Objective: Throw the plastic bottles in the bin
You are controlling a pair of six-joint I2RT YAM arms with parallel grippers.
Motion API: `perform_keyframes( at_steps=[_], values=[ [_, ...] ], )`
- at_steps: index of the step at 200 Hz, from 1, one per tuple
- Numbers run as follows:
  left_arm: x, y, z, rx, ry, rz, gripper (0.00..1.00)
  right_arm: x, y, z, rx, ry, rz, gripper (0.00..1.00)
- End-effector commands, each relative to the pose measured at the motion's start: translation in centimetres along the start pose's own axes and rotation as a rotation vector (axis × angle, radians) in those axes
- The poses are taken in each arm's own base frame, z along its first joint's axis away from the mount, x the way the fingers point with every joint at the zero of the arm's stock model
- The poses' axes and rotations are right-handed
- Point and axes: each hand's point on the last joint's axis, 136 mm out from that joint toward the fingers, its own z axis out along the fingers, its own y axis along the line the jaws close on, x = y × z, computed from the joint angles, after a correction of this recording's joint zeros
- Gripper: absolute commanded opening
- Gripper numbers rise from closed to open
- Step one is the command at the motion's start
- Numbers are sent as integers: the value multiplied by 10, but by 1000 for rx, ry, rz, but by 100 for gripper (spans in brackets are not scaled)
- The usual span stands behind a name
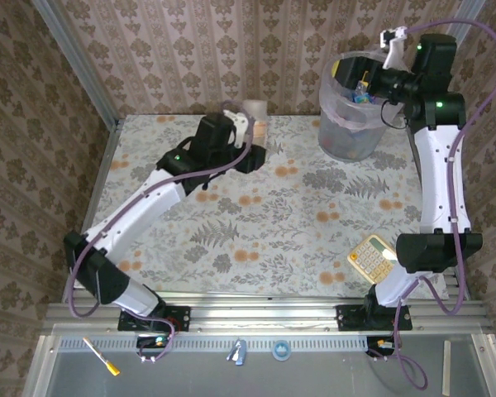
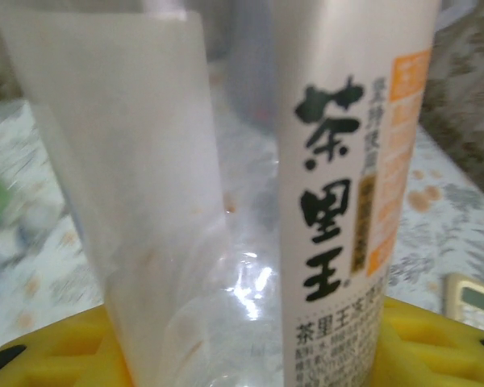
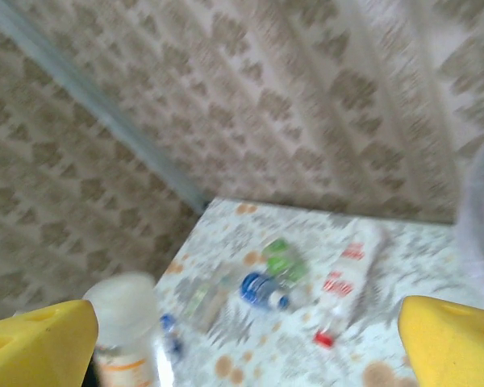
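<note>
Overhead, one bin [image 1: 347, 136] stands at the table's [image 1: 314, 215] 1 o'clock, one beige calculator [image 1: 372, 256] at 5 o'clock, and one upright tea bottle [image 1: 255, 112] at 12 o'clock, clasped by the left gripper [image 1: 254, 136]; the left wrist view adds the label's black characters and orange stripe; the right gripper [image 1: 360, 87] hangs over the bin's mouth; its own camera has the jaws spread wide, nothing between, and five blurred bottles: a white-capped bottle [image 3: 125, 314] at 7 o'clock, then a blue-capped bottle [image 3: 264, 290], a blue-labelled bottle, a green-labelled bottle [image 3: 281, 258] and a red-labelled bottle [image 3: 351, 278], the last four lying.
</note>
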Motion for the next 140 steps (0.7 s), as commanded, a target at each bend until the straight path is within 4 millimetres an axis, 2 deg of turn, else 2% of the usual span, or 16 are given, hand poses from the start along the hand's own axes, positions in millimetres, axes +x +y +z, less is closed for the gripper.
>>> perform_keyframes(
  at_steps=[1, 30, 61, 94, 140],
  values=[
    [-36, -46, -7, 202, -100, 147, 32, 36, 25, 12, -150, 139, 82, 95],
    [-44, -65, -1, 304, -100, 168, 32, 68, 48, 26, -226, 238, 87, 93],
    [-47, -79, 6, 377, -81, 172, 30, 87, 60, 35, -277, 260, 98, 93],
    [-43, -87, 11, 422, -58, 162, 29, 89, 68, 34, -310, 251, 78, 93],
    [-40, -99, 8, 475, -57, 179, 27, 85, 59, 40, -267, 236, 70, 92]
  ],
)
